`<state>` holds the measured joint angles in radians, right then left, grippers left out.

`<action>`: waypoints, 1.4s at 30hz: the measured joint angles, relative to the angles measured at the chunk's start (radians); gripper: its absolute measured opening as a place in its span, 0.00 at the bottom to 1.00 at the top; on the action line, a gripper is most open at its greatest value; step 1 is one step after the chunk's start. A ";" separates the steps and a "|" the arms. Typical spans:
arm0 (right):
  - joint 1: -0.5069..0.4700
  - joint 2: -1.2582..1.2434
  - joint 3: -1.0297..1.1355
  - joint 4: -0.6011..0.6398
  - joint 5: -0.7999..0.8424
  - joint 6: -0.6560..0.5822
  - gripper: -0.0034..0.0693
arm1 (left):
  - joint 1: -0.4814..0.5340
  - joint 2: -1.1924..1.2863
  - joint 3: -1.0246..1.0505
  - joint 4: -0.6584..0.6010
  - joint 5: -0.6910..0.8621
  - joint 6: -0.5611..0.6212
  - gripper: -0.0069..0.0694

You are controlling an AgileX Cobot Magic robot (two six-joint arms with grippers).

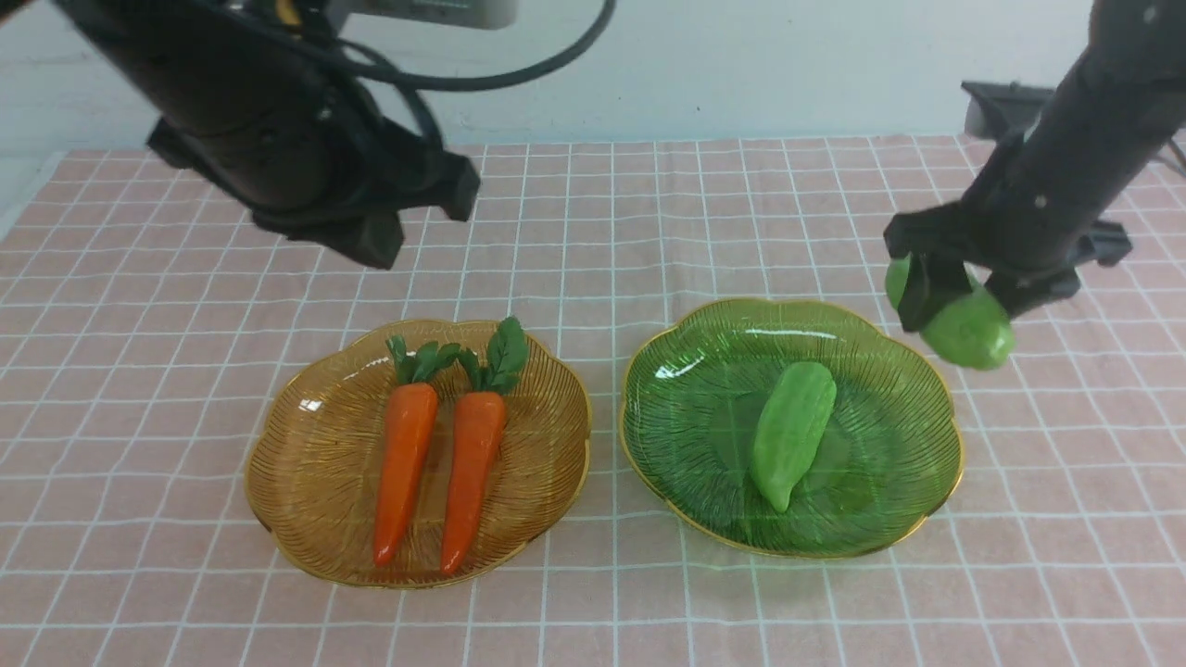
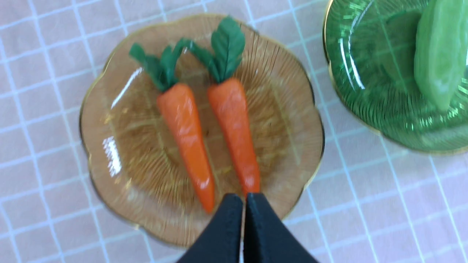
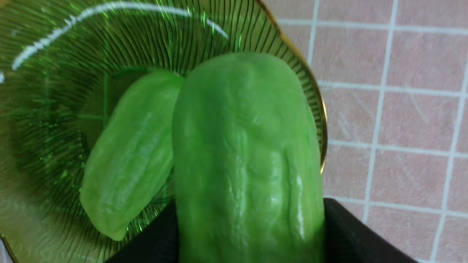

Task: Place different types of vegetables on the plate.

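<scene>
Starting left of the green plate [image 1: 686, 435], seeing the left fingers [image 2: 223, 230] pinching shut on nothing, up high and to the far left of the green plate. Probably being done with the carrots, but maybe bumping the leafy tops by dipping too low. Below there, left of the green plate, seeing the brown plate [image 1: 315, 454] carrying two carrots, one carrot [image 1: 405, 463] and another carrot [image 1: 473, 463], side by side. Maybe rolling a bit, from any knock on the rim.

Going right, into the green plate, finding the first gourd [image 1: 793, 431] lying near the middle. Likely getting bumped or pushed, from bringing the next one down right on top. Needing a free spot beside it, inside the green plate.

Last, by the far right rim of the green plate, seeing the right fingers [image 1: 931, 296] hugging the second gourd [image 1: 973, 329], up off the surface [image 1: 611, 593]. Maybe landing on the rim and tipping out, from letting go too near the edge. Maybe tilting the green plate, from pushing down on the rim. Maybe slipping, from holding something so round and smooth. Maybe dragging it back out, from lifting away before opening wide enough.
</scene>
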<state>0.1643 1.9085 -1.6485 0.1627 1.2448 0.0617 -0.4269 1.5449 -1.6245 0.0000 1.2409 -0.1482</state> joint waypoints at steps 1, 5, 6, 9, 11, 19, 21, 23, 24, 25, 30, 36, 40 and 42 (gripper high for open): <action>0.000 0.000 0.011 0.003 -0.001 0.000 0.60 | 0.000 0.000 0.000 0.000 0.000 0.000 0.09; 0.000 0.000 0.110 0.037 -0.054 0.001 0.60 | 0.000 -0.192 0.177 0.000 0.006 0.001 0.09; 0.000 0.000 0.120 0.043 -0.061 0.002 0.60 | 0.000 -0.215 0.200 0.000 0.006 0.001 0.09; 0.000 0.009 0.140 0.068 -0.072 0.003 0.61 | 0.000 -0.284 0.270 -0.018 0.007 0.001 0.09; 0.000 0.031 0.145 0.079 -0.079 0.008 0.67 | 0.000 -0.355 0.339 -0.033 0.006 0.001 0.09; 0.000 0.061 0.133 0.087 -0.051 0.013 0.85 | 0.000 -0.648 0.600 -0.054 -0.055 0.004 0.09; 0.000 0.048 0.076 0.116 -0.026 -0.032 0.82 | 0.000 -0.698 0.641 -0.056 -0.056 0.004 0.09; 0.000 -0.029 0.051 0.151 -0.025 -0.062 0.72 | 0.000 -0.739 0.670 -0.056 -0.058 0.002 0.09; 0.000 -0.075 0.048 0.158 -0.023 -0.069 0.67 | 0.000 -0.756 0.682 -0.056 -0.059 0.000 0.09; 0.000 -0.139 0.048 0.166 -0.020 -0.072 0.60 | 0.000 -0.773 0.691 -0.056 -0.066 -0.002 0.09; 0.000 -0.547 0.094 0.170 -0.007 -0.101 0.16 | 0.000 -0.843 0.707 -0.056 -0.169 -0.011 0.09; 0.000 -1.072 0.390 0.129 -0.262 -0.152 0.03 | 0.000 -0.861 0.735 -0.056 -0.361 -0.011 0.09; 0.000 -1.473 0.759 0.119 -0.610 -0.186 0.03 | 0.000 -0.861 0.785 -0.057 -0.452 -0.011 0.09; 0.000 -1.620 0.933 0.119 -0.751 -0.190 0.03 | 0.000 -0.861 0.808 -0.057 -0.478 -0.011 0.09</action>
<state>0.1643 0.2880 -0.7153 0.2820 0.4935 -0.1284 -0.4269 0.6840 -0.8167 -0.0573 0.7628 -0.1590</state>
